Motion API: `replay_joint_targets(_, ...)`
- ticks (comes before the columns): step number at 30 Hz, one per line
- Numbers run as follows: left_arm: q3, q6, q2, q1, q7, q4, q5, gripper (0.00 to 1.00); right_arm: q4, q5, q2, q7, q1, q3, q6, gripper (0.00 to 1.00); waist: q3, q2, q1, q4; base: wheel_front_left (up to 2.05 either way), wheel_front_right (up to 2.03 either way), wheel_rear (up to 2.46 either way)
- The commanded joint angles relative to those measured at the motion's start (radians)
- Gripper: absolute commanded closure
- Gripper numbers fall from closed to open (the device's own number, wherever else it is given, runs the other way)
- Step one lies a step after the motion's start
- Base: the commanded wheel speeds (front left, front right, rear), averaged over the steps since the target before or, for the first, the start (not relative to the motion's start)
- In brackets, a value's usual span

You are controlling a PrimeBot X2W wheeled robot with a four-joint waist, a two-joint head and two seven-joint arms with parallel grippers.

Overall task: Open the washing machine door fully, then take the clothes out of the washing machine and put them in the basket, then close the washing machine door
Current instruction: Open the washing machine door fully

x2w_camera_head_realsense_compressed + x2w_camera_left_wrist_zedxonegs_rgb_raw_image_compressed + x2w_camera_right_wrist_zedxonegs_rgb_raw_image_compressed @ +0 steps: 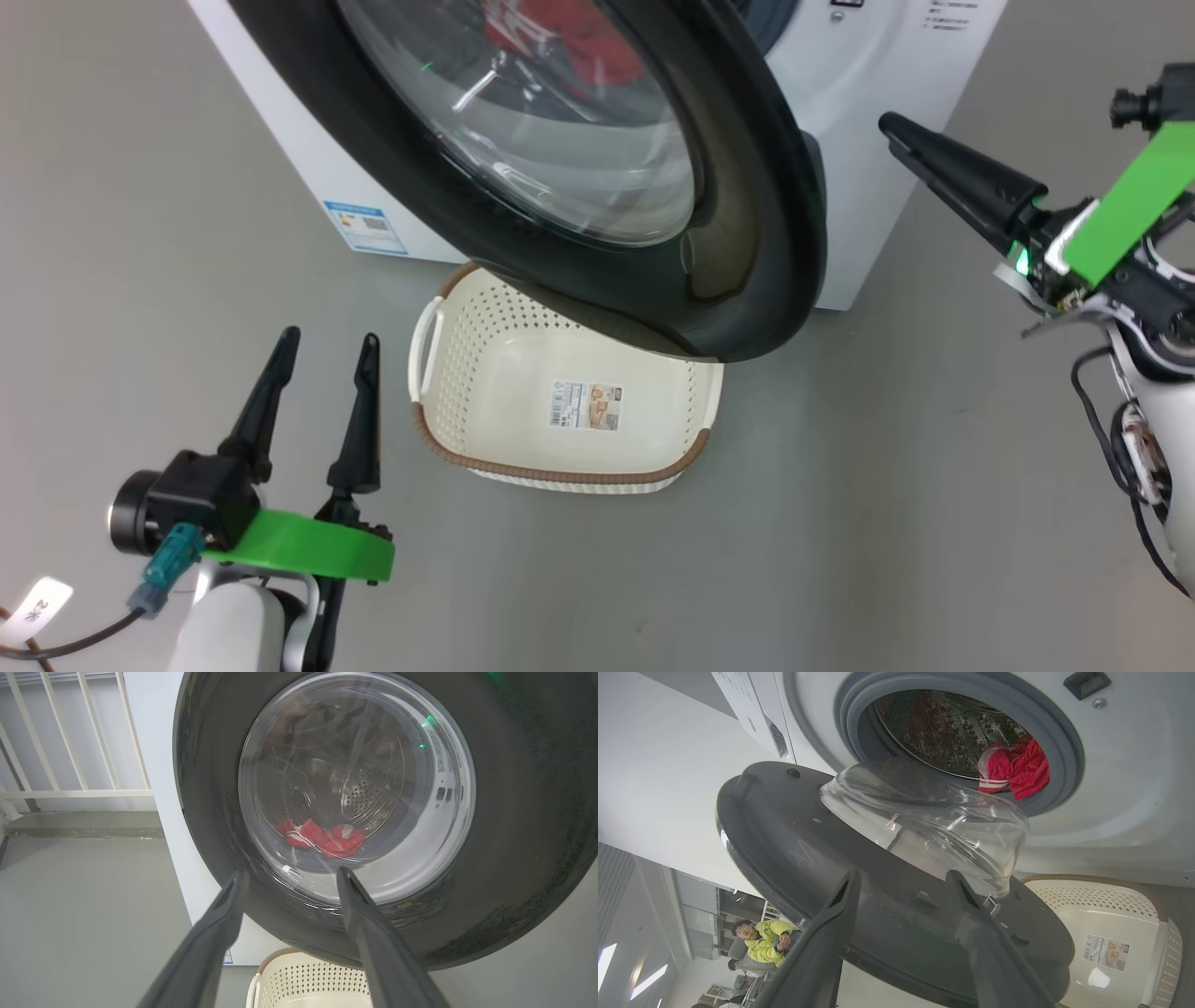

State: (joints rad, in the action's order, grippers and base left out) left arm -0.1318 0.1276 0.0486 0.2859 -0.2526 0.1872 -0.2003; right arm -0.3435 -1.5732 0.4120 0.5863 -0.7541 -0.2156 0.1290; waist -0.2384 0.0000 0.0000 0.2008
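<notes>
At the lower left of the head view, the left gripper (331, 336) hangs over the grey floor (140, 261), its two dark fingers spread with nothing between them, pointing toward the washing machine (299, 140). Just right of it, the cream basket (551, 472) stands upright on the floor at the foot of the machine's front, a paper label (585, 405) stuck to its bare bottom. Above the basket, the washing machine door (747, 233) stands partly swung out, and its glossy black ring overhangs the basket's far end. Through the door's glass bowl the red clothes (560, 37) show inside the drum; the right wrist view places them at the mouth of the drum, resting against the blue-grey gasket (1059, 742). Right of the door's free edge, the right gripper (903, 876) is held near the ring but apart from it in the head view, and its fingers stand parted and empty, aimed at the door's dark inner face. A person in a yellow jacket (763, 942) sits far in the background.
</notes>
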Motion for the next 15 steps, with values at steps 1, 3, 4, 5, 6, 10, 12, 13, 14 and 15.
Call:
replay_joint_targets(1, 0.036, 0.003, 0.027, -0.001, -0.009, -0.025, 0.011, 0.00, 0.039, 0.015, 0.009, -0.009, 0.016, -0.005, 0.002, 0.00, 0.003, 0.0000, 0.0000, -0.007, 0.00, 0.00, 0.00)
replay_joint_targets(3, 0.038, 0.003, 0.028, -0.001, -0.009, -0.026, 0.010, 0.00, 0.084, 0.052, 0.024, -0.041, 0.038, -0.010, 0.002, 0.00, 0.005, 0.0000, 0.0000, -0.015, 0.00, 0.00, 0.00)
replay_joint_targets(4, 0.038, 0.003, 0.028, 0.000, -0.009, -0.027, 0.010, 0.00, 0.109, 0.074, 0.034, -0.060, 0.050, -0.014, 0.002, 0.00, 0.006, 0.0000, 0.0000, -0.018, 0.00, 0.00, 0.00)
replay_joint_targets(5, 0.039, 0.003, 0.029, 0.000, -0.009, -0.027, 0.010, 0.00, 0.134, 0.096, 0.043, -0.083, 0.062, -0.018, 0.002, 0.00, 0.005, 0.0000, 0.0000, -0.022, 0.00, 0.00, 0.00)
replay_joint_targets(6, 0.040, 0.003, 0.030, -0.001, -0.009, -0.028, 0.010, 0.00, 0.159, 0.121, 0.054, -0.109, 0.075, -0.023, 0.002, 0.00, 0.005, 0.0000, 0.0000, -0.027, 0.00, 0.00, 0.00)
replay_joint_targets(10, 0.043, 0.003, 0.033, -0.001, -0.009, -0.033, 0.011, 0.00, 0.262, 0.220, 0.100, -0.225, 0.135, -0.051, 0.002, 0.00, 0.001, 0.0000, 0.0000, -0.039, 0.00, 0.00, 0.00)
replay_joint_targets(12, 0.044, 0.003, 0.034, -0.002, -0.009, -0.036, 0.011, 0.00, 0.303, 0.261, 0.121, -0.290, 0.166, -0.061, 0.002, 0.00, -0.003, 0.0000, 0.0000, -0.044, 0.00, 0.00, 0.00)
replay_joint_targets(13, 0.045, 0.003, 0.035, -0.002, -0.009, -0.037, 0.011, 0.00, 0.320, 0.277, 0.131, -0.322, 0.182, -0.067, 0.002, 0.00, -0.004, 0.0000, 0.0000, -0.046, 0.00, 0.00, 0.00)
replay_joint_targets(14, 0.046, 0.003, 0.036, -0.002, -0.009, -0.039, 0.012, 0.00, 0.336, 0.294, 0.142, -0.356, 0.198, -0.071, 0.002, 0.00, -0.006, 0.0000, 0.0000, -0.048, 0.00, 0.00, 0.00)
replay_joint_targets(15, 0.048, 0.003, 0.037, -0.002, -0.009, -0.040, 0.012, 0.00, 0.352, 0.317, 0.155, -0.390, 0.212, -0.078, 0.002, 0.00, -0.008, 0.0000, 0.0000, -0.051, 0.00, 0.00, 0.00)
